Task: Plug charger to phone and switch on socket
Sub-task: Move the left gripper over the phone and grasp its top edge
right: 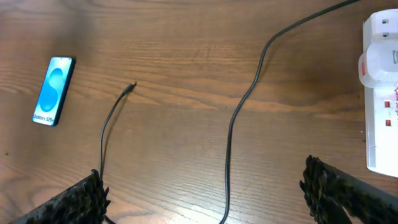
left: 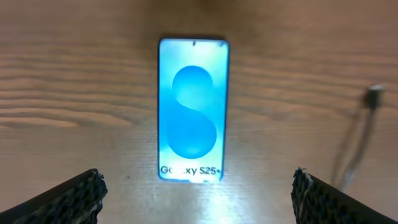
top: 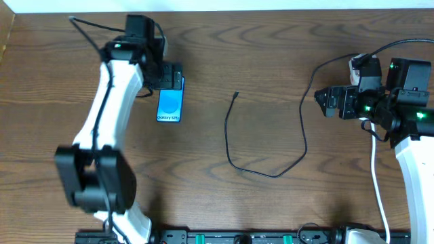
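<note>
1. The left tool (left: 196, 177), its two black ribbed fingers (left: 68, 199) spread wide and gripping nothing, hangs above the slim rectangular phone with the bright blue-teal screen (left: 193, 112). The phone lies flat and face-up on the brown wood-grain table (top: 271, 41).
2. The right tool (right: 202, 171), also spread wide and empty, hovers at the table's right side, just beside the white elongated power-strip socket (right: 380, 118). A white adapter (right: 376, 62) sits on the strip.
3. From that side the long thin black charger cable (top: 305, 129) loops across the middle of the table. Its small plug tip (top: 235, 94) lies loose on the wood to the right of the phone, near it but apart from it.
4. By this layout the task looks to be at its opening step, with nothing plugged into the phone. These views do not show whether the socket's switch is on.
5. The next move appears to call for one tool to close on the cable just behind the plug tip. It would then line the tip up with the phone's port, presumably at the end by the dark lettering, while the phone is kept from sliding. The right tool looks well placed for the socket switch afterward.
</note>
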{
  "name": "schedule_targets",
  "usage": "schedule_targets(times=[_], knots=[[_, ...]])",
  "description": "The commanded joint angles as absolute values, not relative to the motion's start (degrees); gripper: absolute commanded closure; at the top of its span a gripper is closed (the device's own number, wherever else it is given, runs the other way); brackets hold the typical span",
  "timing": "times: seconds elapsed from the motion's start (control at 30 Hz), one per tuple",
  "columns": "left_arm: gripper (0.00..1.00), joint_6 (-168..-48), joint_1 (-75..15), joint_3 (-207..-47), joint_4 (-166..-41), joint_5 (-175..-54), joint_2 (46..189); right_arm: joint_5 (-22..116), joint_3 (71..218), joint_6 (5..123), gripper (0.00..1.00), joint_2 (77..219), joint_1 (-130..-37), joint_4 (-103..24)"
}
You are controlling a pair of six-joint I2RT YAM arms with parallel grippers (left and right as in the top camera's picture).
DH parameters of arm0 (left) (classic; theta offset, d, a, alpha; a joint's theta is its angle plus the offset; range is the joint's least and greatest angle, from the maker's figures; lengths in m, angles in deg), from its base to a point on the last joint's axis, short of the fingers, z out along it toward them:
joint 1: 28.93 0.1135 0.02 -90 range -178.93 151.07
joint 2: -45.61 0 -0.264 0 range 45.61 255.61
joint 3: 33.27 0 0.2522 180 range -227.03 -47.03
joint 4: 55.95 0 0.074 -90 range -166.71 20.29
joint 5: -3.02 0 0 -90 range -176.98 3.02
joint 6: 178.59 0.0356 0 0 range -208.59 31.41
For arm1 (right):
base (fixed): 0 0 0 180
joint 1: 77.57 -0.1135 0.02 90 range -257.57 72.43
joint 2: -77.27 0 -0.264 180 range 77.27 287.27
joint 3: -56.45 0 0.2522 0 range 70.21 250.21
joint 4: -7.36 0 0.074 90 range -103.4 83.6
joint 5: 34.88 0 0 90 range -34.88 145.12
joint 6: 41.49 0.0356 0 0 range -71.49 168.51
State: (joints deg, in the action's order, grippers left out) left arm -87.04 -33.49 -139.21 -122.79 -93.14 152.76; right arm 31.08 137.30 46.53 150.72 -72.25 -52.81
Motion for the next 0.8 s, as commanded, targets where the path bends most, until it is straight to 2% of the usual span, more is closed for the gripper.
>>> schedule_targets(times=[0.0, 0.23, 0.77], knots=[[0.03, -86.26, -33.45, -139.95, -121.33, -90.84, 158.01, 31.00, 138.72, 46.07, 0.01, 150.74, -72.43, -52.68], [0.03, -86.69, -33.71, -139.93, -117.52, -87.45, 165.64, 30.95, 138.67, 46.36, 0.07, 153.69, -72.43, -53.62], [0.03, -86.67, -35.17, -138.31, -111.62, -87.37, 172.46, 30.95, 138.67, 46.77, 0.07, 154.92, -72.43, -54.04]])
